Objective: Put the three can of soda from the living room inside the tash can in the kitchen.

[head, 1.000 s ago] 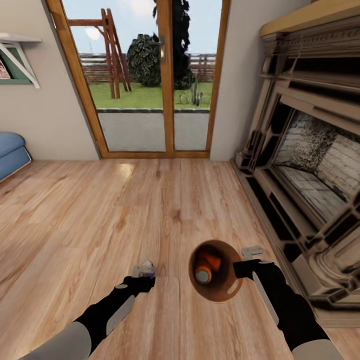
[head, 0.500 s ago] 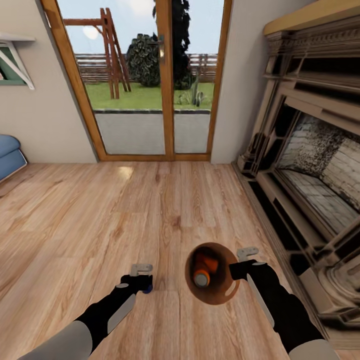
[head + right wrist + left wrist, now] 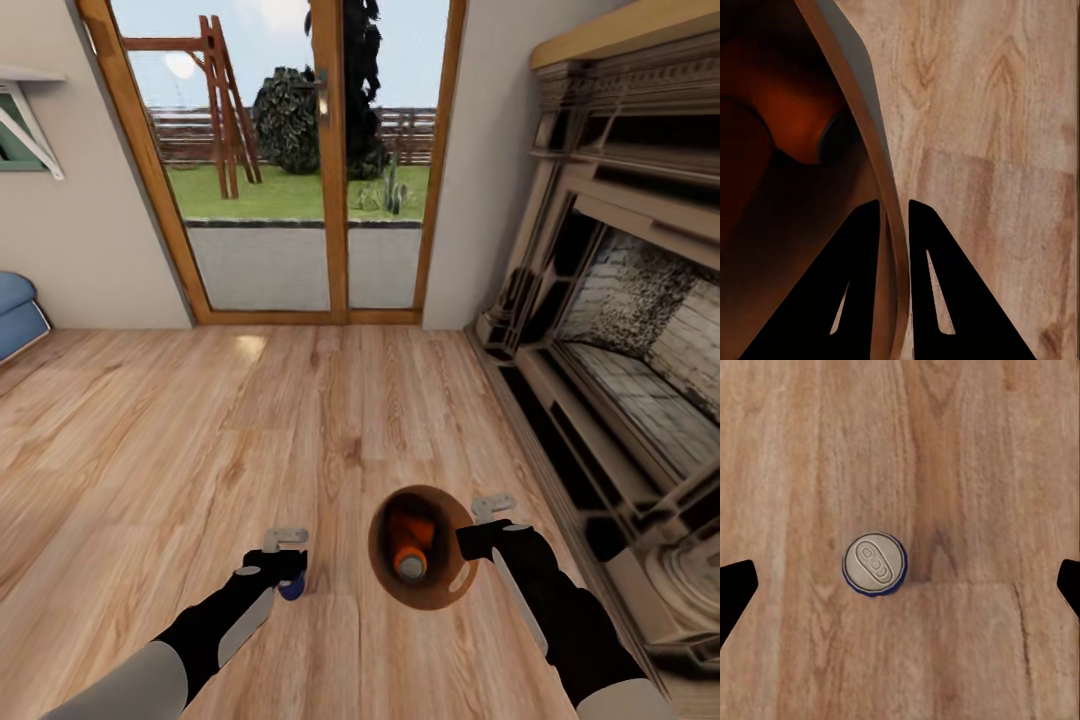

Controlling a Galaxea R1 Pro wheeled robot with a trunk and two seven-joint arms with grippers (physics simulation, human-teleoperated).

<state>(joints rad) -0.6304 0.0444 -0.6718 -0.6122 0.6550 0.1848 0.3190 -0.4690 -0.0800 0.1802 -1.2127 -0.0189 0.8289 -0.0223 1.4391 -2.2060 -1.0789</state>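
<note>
i'm in the living room, right gripper (image 3: 894,214) pinching the trash can (image 3: 452,585) rim, two orange cans (image 3: 410,552) inside. left gripper (image 3: 900,585) spread wide above the blue can (image 3: 874,565), upright on the floor (image 3: 200,430). next i'd judge: descend centred, clamp, lift it into the bin.

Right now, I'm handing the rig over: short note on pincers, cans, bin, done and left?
Left pincer: open, above the dark blue soda can with a silvery top, which stands upright on the reddish wood plank floor, not gripped.
Right pincer: shut on the rim of the light grey bin with a brown inner wall.
Done: two orange soda cans lie inside the bin.
Left: grab the blue can, bin it, take the bin to the kitchen.
</note>
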